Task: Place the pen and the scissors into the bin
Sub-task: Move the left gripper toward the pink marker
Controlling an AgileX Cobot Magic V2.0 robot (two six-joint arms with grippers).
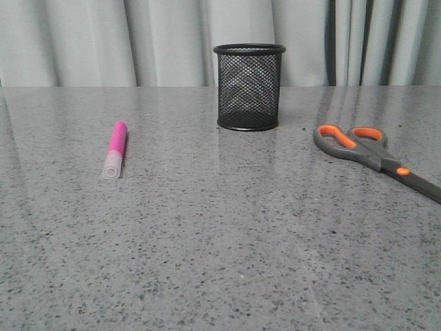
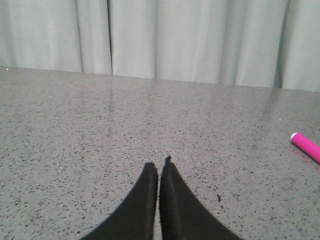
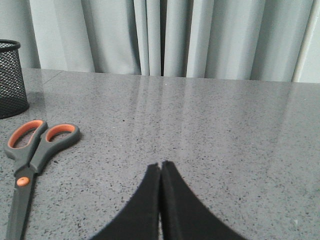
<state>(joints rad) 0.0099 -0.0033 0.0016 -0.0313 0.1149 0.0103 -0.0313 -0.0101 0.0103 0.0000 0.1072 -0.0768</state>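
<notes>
In the front view, the bin (image 1: pixel 249 87) stands upright at the middle of the far part of the grey speckled table (image 1: pixel 207 241), with a pale curtain (image 1: pixel 103 41) behind it. The pen (image 1: pixel 115 149) lies flat to the left of the bin, well apart from it; its long axis runs nearly front to back, the whitish cap toward the camera and the pink end toward the curtain. The scissors (image 1: pixel 375 155) lie flat to the right of the bin, their handles toward the bin and their closed blades slanting toward the right edge of the view. Open tabletop separates all three things, and neither arm appears in this view.

In the left wrist view, the left gripper (image 2: pixel 159 167) has its dark fingers pressed together, holding nothing. Only the pink end of the pen shows (image 2: pixel 306 146), off to one side of the fingers, apart from them.

In the right wrist view, the right gripper (image 3: pixel 160 167) is likewise closed on nothing. The scissors (image 3: pixel 31 160) lie off to its side, handles toward the bin (image 3: pixel 11 77), which stands farther back near the curtain.
</notes>
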